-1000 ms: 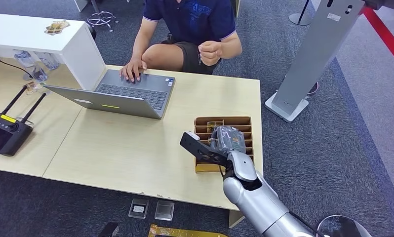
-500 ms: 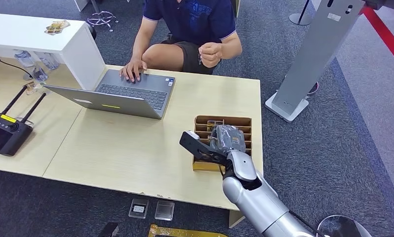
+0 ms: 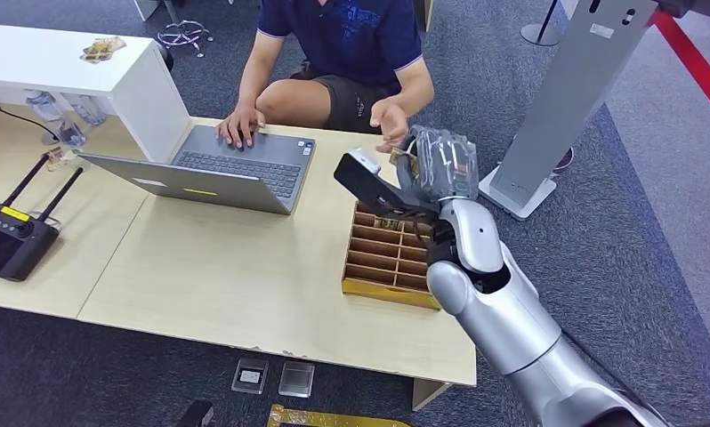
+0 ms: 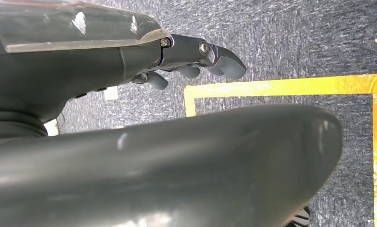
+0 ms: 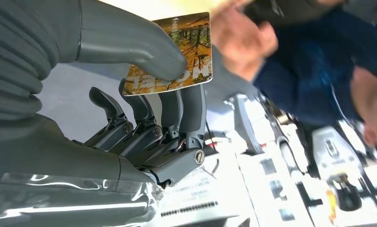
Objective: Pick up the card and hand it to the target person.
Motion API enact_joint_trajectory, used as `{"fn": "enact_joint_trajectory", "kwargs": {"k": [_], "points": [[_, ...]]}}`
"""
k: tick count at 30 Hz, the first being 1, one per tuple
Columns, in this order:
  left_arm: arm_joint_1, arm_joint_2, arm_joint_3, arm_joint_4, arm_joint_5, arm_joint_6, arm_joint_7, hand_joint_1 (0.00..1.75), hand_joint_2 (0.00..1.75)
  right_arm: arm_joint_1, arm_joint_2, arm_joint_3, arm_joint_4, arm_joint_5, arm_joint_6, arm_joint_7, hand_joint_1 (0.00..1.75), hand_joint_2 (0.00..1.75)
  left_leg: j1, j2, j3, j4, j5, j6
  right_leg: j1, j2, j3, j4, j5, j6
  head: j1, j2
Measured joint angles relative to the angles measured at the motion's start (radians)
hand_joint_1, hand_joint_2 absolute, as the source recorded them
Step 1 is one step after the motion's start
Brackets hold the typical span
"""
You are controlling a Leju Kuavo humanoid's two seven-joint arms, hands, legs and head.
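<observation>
I pinch the card (image 5: 177, 52) between thumb and fingers of my right hand (image 3: 436, 165), raised near the desk's (image 3: 245, 267) far edge. The person's open hand (image 3: 389, 120) waits just left and farther; the card's free end points toward it.

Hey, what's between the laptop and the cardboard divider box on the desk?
Bare desk top: in the head view nothing lies between the laptop and the divider box.
</observation>
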Motion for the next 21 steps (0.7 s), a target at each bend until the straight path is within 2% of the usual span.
{"fn": "enact_joint_trajectory", "kwargs": {"k": [4, 9, 18, 21], "points": [[-0.015, 0.000, -0.005, 0.000, -0.018, 0.000, 0.007, 0.00, 0.00, -0.071, 0.000, -0.002, 0.069, -0.046, -0.045, -0.072, 1.57, 1.75, 0.000, 0.000, -0.001, 0.000, 0.000, 0.000, 0.000, 0.000, 0.000, 0.000, 0.000, 0.000, -0.001, 0.000], [-0.035, 0.000, -0.013, 0.000, -0.025, 0.000, 0.022, 0.00, 0.00, -0.141, 0.034, 0.000, 0.275, -0.136, -0.089, -0.163, 1.57, 1.75, 0.000, -0.001, -0.001, 0.000, 0.000, 0.000, 0.000, -0.001, 0.000, 0.000, 0.000, 0.000, 0.001, 0.000], [-0.040, 0.001, -0.022, 0.000, -0.015, 0.003, 0.018, 0.00, 0.00, -0.172, 0.103, 0.015, 0.573, -0.160, -0.102, -0.197, 1.57, 1.75, 0.000, -0.001, -0.002, 0.000, 0.000, 0.000, 0.000, -0.001, 0.000, 0.000, 0.000, 0.000, 0.000, 0.000], [-0.036, 0.002, -0.023, 0.000, -0.015, 0.003, 0.018, 0.00, 0.00, -0.173, 0.116, 0.022, 0.641, -0.161, -0.108, -0.196, 0.39, 1.75, 0.000, -0.001, -0.001, 0.000, 0.000, 0.000, 0.000, -0.001, -0.001, 0.000, 0.000, 0.000, 0.000, 0.000]]}}
